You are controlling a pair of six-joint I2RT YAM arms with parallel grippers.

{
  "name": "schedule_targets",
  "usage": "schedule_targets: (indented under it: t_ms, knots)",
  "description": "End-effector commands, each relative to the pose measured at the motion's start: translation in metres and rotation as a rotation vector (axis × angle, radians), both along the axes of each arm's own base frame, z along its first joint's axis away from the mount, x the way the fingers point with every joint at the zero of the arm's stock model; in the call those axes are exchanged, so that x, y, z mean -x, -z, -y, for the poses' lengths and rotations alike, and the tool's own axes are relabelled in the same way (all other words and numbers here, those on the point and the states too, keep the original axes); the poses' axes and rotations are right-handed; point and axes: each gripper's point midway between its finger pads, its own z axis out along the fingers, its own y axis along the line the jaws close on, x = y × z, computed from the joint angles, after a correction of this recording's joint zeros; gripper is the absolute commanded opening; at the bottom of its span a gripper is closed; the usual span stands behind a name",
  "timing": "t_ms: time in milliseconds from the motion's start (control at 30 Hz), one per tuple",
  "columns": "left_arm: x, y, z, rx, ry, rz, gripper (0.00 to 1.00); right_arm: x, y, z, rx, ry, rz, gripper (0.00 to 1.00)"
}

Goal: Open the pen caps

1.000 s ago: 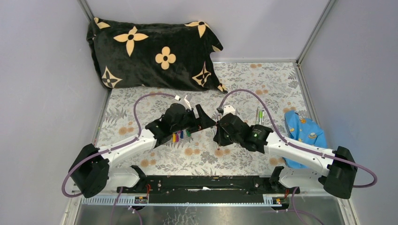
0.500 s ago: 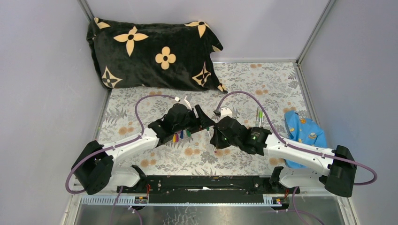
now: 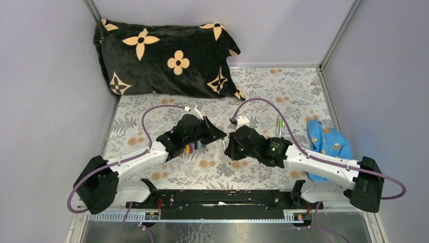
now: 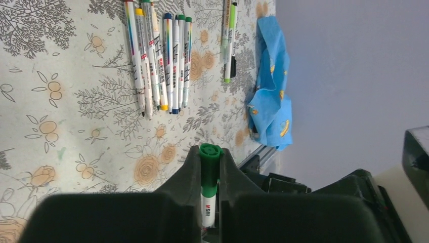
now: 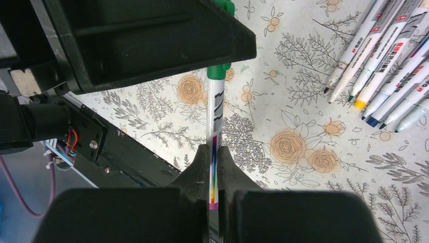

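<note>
Left wrist view: the left pincer (image 4: 210, 157) is pressed together on the green cap (image 4: 209, 174) of one pen, with the cap's ribbed crown standing just proud of the fingertips. In the right wrist view, the right pincer (image 5: 213, 152) pinches the same pen's barrel (image 5: 216, 106) lower down, on its rainbow-striped band. The pen hangs between the two arms, above the bench (image 4: 66, 126).

I judge the pen to be light, stiff and smooth-walled. The round plastic could roll or slide between flat pads. The cap looks like a friction fit, so I would pull straight along the pen's axis. A sideways load could lever the thin barrel out of the grip.

A row of pens (image 4: 162, 61) lies side by side on the floral bench cover, with whitish barrels, printed lettering and coloured ends. Two more (image 4: 228, 40) lie just beyond them, near a crumpled blue cloth (image 4: 270, 91). In the top view, the coloured ends of the row of pens show beside the left arm.
</note>
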Motion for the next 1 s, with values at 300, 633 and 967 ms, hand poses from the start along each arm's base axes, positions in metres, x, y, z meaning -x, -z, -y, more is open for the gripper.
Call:
schedule_targets:
  t_ms: [300,633,967]
  knots:
    - [-0.001,-0.020,0.001,0.099,-0.031,0.049,0.00,-0.010,-0.027,-0.014,-0.088,0.020,0.067,0.23]
    - [0.003,-0.019,0.003,0.111,-0.034,0.026,0.00,-0.021,-0.022,-0.027,-0.061,0.018,0.084,0.29]
    - [-0.014,-0.014,-0.019,0.036,-0.161,0.020,0.00,-0.024,-0.010,-0.023,-0.006,0.043,0.071,0.00]
